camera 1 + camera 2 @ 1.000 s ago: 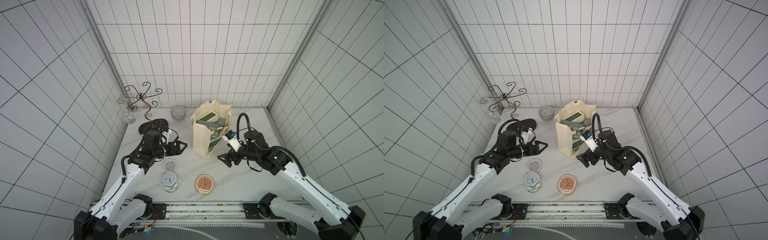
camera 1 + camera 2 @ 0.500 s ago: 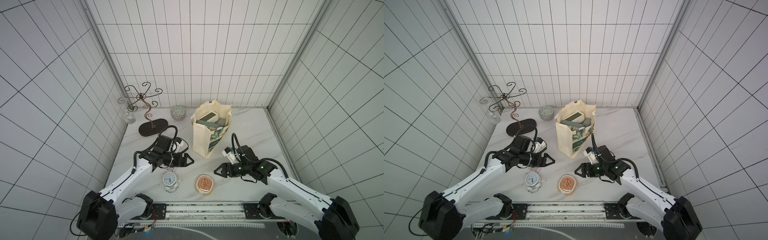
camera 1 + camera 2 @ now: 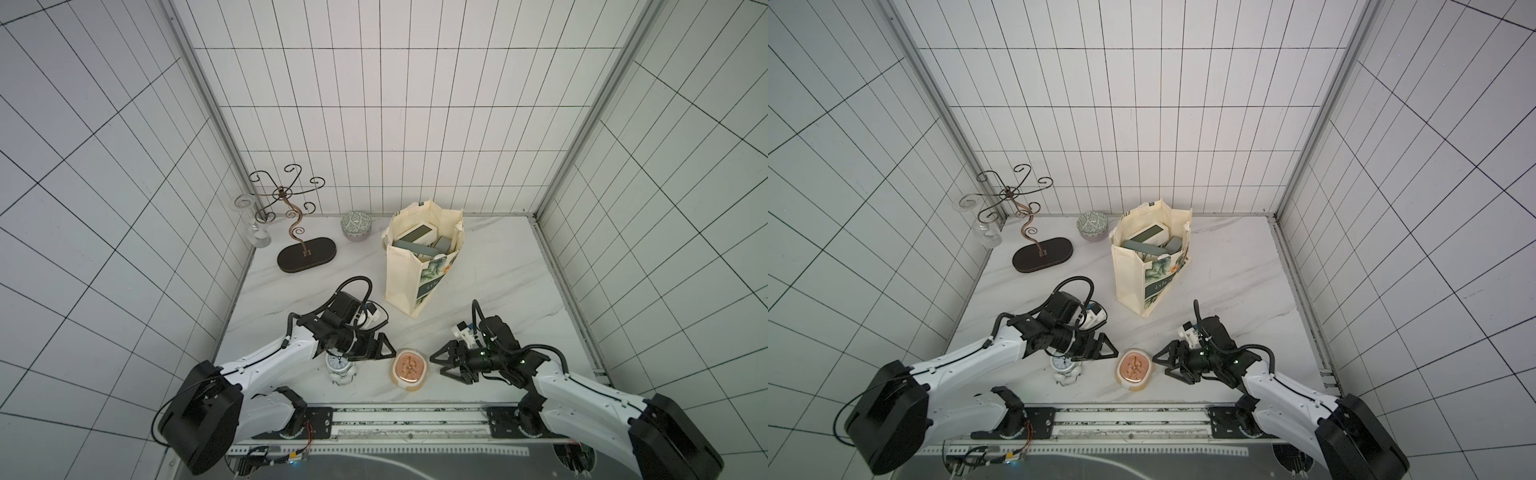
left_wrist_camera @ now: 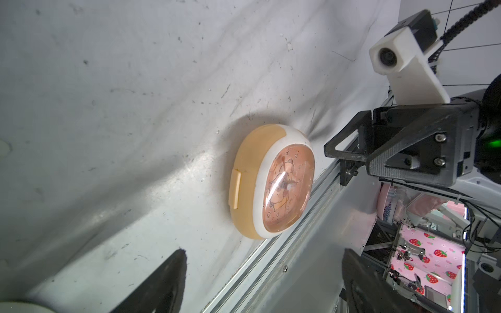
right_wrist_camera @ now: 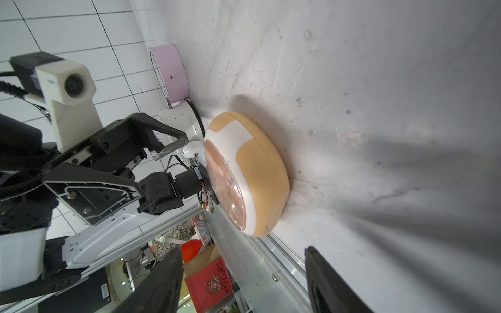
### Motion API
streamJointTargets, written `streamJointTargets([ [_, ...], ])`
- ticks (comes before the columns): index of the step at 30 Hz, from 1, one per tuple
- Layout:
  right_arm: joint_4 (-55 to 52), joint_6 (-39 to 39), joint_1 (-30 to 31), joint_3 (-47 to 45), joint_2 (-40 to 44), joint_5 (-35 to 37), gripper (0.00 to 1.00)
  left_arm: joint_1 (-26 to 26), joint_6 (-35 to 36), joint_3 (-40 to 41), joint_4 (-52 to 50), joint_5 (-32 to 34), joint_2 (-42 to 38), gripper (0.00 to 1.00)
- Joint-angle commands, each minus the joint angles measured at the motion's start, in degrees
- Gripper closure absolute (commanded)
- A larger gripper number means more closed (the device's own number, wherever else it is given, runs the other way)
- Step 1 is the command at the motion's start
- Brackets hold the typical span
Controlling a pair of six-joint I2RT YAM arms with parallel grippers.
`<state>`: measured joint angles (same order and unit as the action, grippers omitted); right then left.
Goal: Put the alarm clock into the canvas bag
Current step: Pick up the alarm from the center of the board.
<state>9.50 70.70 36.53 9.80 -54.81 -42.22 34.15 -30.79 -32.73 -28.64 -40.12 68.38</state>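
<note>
A tan and white oval alarm clock (image 3: 409, 368) (image 3: 1133, 368) with a pink face lies flat near the table's front edge. It also shows in the left wrist view (image 4: 271, 184) and the right wrist view (image 5: 257, 173). My left gripper (image 3: 388, 347) (image 4: 264, 271) is open just left of it, low over the table. My right gripper (image 3: 438, 365) (image 5: 244, 271) is open just right of it. Neither touches the clock. The cream canvas bag (image 3: 405, 274) (image 3: 1133, 274) stands upright behind, mouth open, with boxes inside.
A white twin-bell clock (image 3: 343, 368) stands under my left wrist, with a pink round clock (image 5: 170, 73) behind it. A wire jewellery stand (image 3: 305, 257), a patterned bowl (image 3: 356, 226) and a glass vase (image 3: 253, 228) sit at the back left. The metal front rail (image 4: 284, 260) is close by.
Both arms have come down and forward from beside the bag to either side of the tan clock. The right jaws have narrowed somewhat but remain apart.
</note>
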Motion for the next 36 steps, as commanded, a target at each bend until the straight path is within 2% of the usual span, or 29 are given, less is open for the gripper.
streamJointTargets([
  [1,11.3,7.2,0.8,-4.6,-1.8,-0.8,0.32,0.5,-3.9,2.8,7.4,-1.5,-0.2,0.13],
  [8,21.4,9.8,3.3,-6.7,-8.0,-0.3,0.35,0.7,-9.4,8.1,17.9,-3.5,-1.8,0.19],
  [22,42.7,13.8,7.5,-7.7,-23.1,2.5,0.36,2.2,-10.1,9.5,23.6,-4.5,2.9,0.23],
  [29,56.7,18.7,8.3,-7.5,-32.1,4.6,0.37,2.9,-9.5,8.7,24.3,-5.1,6.1,0.24],
  [36,68.6,23.3,9.4,-6.2,-40.1,7.4,0.42,2.9,-9.3,8.7,25.2,-5.5,8.1,0.25],
])
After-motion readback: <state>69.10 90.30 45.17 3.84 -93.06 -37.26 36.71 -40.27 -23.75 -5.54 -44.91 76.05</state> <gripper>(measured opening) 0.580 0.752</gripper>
